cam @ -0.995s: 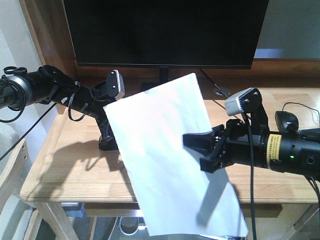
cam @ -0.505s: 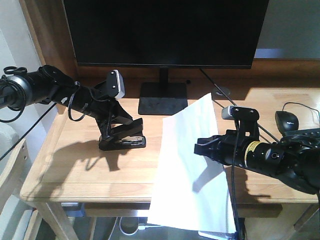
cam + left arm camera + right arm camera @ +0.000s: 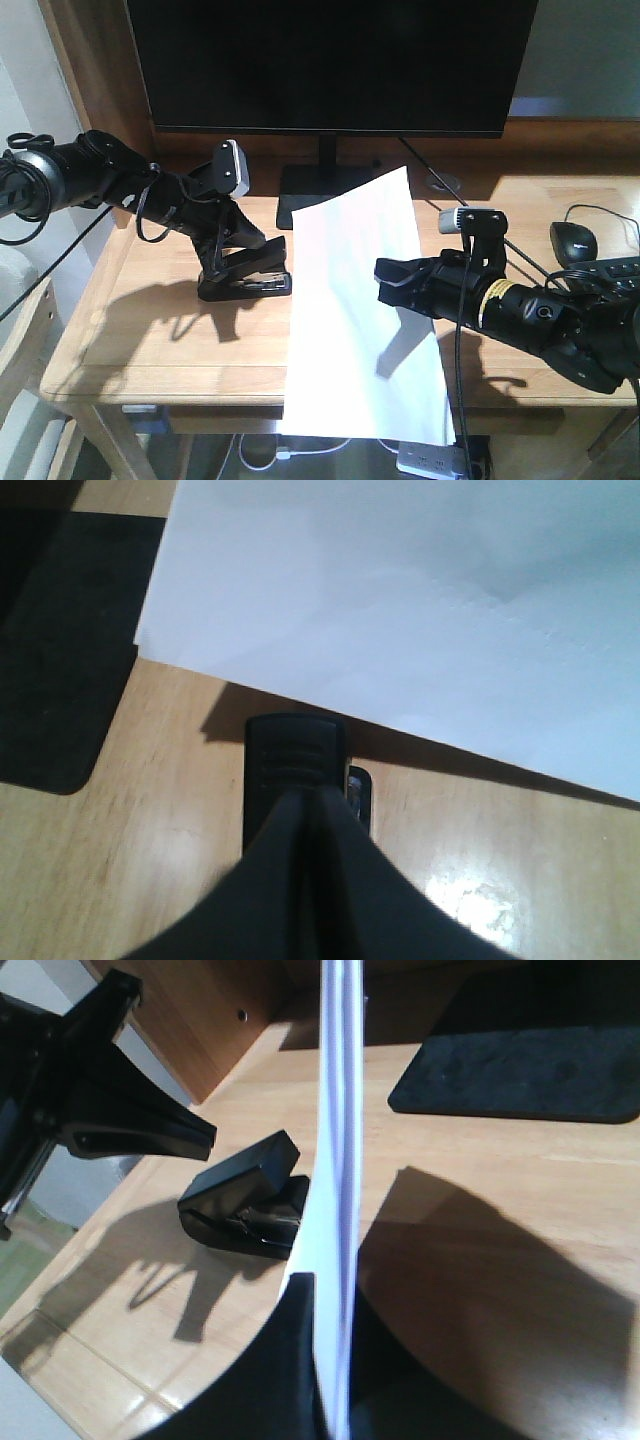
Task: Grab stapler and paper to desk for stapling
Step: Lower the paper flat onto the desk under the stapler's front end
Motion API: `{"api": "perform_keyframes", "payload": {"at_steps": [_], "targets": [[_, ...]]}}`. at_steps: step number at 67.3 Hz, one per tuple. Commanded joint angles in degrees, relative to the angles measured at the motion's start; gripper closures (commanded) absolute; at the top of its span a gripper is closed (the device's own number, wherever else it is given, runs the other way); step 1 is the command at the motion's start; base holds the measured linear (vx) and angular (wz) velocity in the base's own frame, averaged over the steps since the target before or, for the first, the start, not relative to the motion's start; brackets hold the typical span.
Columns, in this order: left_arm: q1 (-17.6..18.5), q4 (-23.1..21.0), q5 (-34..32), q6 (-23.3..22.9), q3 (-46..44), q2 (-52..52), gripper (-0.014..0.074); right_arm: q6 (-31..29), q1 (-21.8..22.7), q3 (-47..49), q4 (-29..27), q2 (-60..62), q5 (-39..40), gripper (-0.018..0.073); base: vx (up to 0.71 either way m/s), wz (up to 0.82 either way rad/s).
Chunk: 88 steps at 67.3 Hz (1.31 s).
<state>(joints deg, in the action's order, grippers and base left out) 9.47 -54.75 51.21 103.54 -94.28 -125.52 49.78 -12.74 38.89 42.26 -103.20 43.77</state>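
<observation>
The black stapler [image 3: 247, 281] rests on the light wooden desk [image 3: 140, 340], left of centre. My left gripper [image 3: 258, 243] is shut, its tips just over the stapler's rear; in the left wrist view the closed fingers [image 3: 310, 800] cover the near part of the stapler [image 3: 295, 755]. I cannot tell if they touch it. My right gripper [image 3: 385, 285] is shut on the white paper [image 3: 355, 320] and holds it tilted over the desk, its lower end hanging past the front edge. The right wrist view shows the paper edge-on [image 3: 335, 1160] with the stapler [image 3: 245, 1195] to its left.
A large black monitor [image 3: 330, 60] stands at the back, its flat base [image 3: 305, 205] just behind the paper. A black mouse [image 3: 572, 240] with a cable lies at the right. A white power strip [image 3: 430, 462] lies on the floor below the desk's front edge.
The right gripper swung the paper down and right, uncovering the stapler, then shifted it back left toward the stapler. The left arm and stapler have not moved.
</observation>
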Motion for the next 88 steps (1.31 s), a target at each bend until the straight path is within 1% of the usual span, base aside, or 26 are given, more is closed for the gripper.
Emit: {"api": "perform_keyframes", "payload": {"at_steps": [1, 9, 27, 38, 57, 64, 71, 82, 88], "targets": [[0.2, -3.1, 0.7, -0.5, -1.6, 3.8, 0.0603, -1.1, 0.1, 1.5, -1.2, 0.8, 4.2, 0.0561, 0.00, 0.00], [0.2, -3.1, 0.7, -0.5, -1.6, 3.8, 0.0603, -1.1, 0.1, 1.5, -1.5, -1.5, 5.9, 0.0561, 0.00, 0.00], [0.2, -3.1, 0.7, -0.5, -1.6, 3.8, 0.0603, -3.1, 0.1, 1.5, -3.9, -4.0, 11.1, 0.0561, 0.00, 0.00], [0.2, -3.1, 0.7, -0.5, -1.6, 3.8, 0.0603, -4.0, 0.1, 1.5, -6.0, -4.0, 10.3, 0.0561, 0.00, 0.00], [0.2, -3.1, 0.7, -0.5, -1.6, 3.8, 0.0603, -8.5, 0.1, 1.5, -9.2, -4.0, 8.7, 0.0561, 0.00, 0.00], [0.2, -3.1, 0.7, -0.5, -1.6, 3.8, 0.0603, -8.8, 0.1, 1.6, -10.3, -4.0, 8.7, 0.0561, 0.00, 0.00], [0.2, -3.1, 0.7, -0.5, -1.6, 3.8, 0.0603, -8.7, 0.1, 2.5, -9.5, -4.6, 8.5, 0.0561, 0.00, 0.00], [0.2, -3.1, 0.7, -0.5, -1.6, 3.8, 0.0603, -5.0, 0.1, 4.4, -5.3, -6.8, 8.8, 0.0561, 0.00, 0.00], [0.2, -3.1, 0.7, -0.5, -1.6, 3.8, 0.0603, -4.7, 0.1, 4.5, -4.3, -7.6, 10.2, 0.0561, 0.00, 0.00]]}}
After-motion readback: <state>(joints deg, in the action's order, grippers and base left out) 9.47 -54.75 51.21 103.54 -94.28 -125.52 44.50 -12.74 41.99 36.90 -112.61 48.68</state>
